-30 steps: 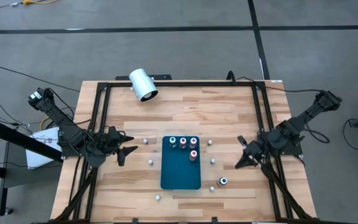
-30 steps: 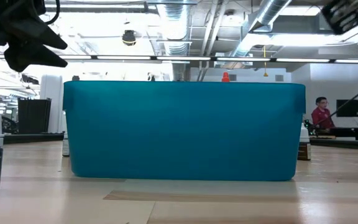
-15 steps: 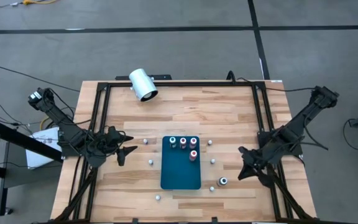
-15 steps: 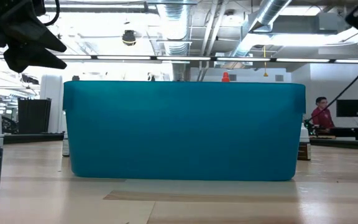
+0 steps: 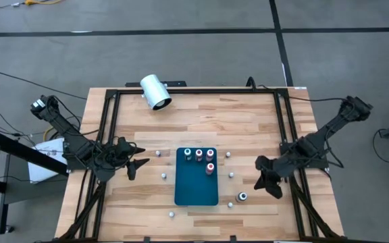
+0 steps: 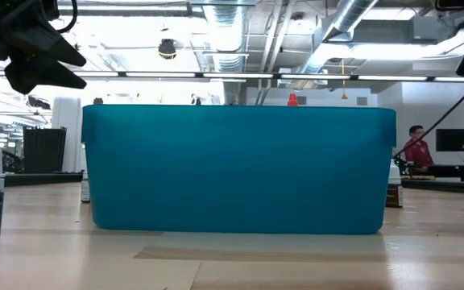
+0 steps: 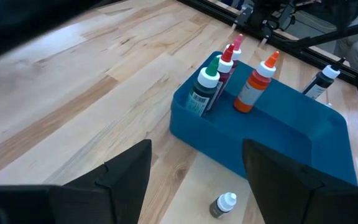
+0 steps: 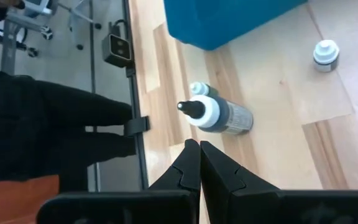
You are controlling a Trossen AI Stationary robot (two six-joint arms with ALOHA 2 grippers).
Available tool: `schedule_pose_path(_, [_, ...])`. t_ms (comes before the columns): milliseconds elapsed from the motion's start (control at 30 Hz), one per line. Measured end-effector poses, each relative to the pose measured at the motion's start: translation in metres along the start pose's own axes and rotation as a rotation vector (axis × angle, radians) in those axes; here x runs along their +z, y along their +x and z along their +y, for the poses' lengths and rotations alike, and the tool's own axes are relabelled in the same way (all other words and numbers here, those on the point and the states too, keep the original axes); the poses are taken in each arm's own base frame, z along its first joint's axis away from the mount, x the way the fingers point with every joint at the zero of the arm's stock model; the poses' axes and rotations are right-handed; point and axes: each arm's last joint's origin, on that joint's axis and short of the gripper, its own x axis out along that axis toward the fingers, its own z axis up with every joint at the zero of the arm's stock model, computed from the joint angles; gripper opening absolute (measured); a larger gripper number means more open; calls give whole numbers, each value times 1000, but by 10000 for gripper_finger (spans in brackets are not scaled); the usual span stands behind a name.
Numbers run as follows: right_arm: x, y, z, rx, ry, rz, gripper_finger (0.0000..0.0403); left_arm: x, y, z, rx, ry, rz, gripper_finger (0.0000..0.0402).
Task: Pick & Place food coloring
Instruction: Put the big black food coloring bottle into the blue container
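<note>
2 grippers are in play, neither holding anything. The right gripper has its fingers pressed flat together, tips meeting with no gap, and it hangs over the wooden table just beside the dark food coloring bottle. In the right wrist view that dark bottle stands right ahead of the closed tips, not touching them, with 1 tiny white-capped bottle close by it and another tiny white-capped bottle farther off on the wood.

The left gripper waits over the table's left part, well apart from the teal tray, its 2 fingers spread wide with only air between them.

4 bottles stand upright in the far end of the tray: in the left wrist view, a green-capped bottle, a red one, a pink one behind it, and an orange one set a little apart. From above they show as 3 in a row and 1 just in front. Several more tiny white-capped bottles are scattered on the wood around the tray. 1 tiny bottle sits on the table just in front of the tray near the left gripper. A large white cylinder lies on its side at the table's far edge.
</note>
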Motion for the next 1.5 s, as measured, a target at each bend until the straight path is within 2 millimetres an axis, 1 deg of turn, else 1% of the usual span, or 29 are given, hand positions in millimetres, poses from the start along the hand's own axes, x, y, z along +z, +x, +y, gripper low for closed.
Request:
schedule_pose_path(200, [3,0,-2,11,68,10,1,0,0,0,-1,0,2,242])
schedule_pose_path(300, [3,0,-1,17,73,4,13,0,0,0,-1,0,2,242])
schedule_pose_path(667, [5,1,0,30,92,-5,115,0,0,0,2,5,4,242])
schedule_pose_path(833, [6,12,7,65,77,-14,156,0,0,0,3,5,4,242])
schedule_pose_path(1000, [1,27,11,47,77,28,185,0,0,0,3,5,4,242])
schedule_pose_path(1200, [0,35,10,25,101,49,198,0,0,0,2,-1,4,242])
schedule_pose_path(1500, [0,35,10,25,103,48,191,-1,0,0,-15,-7,27,242])
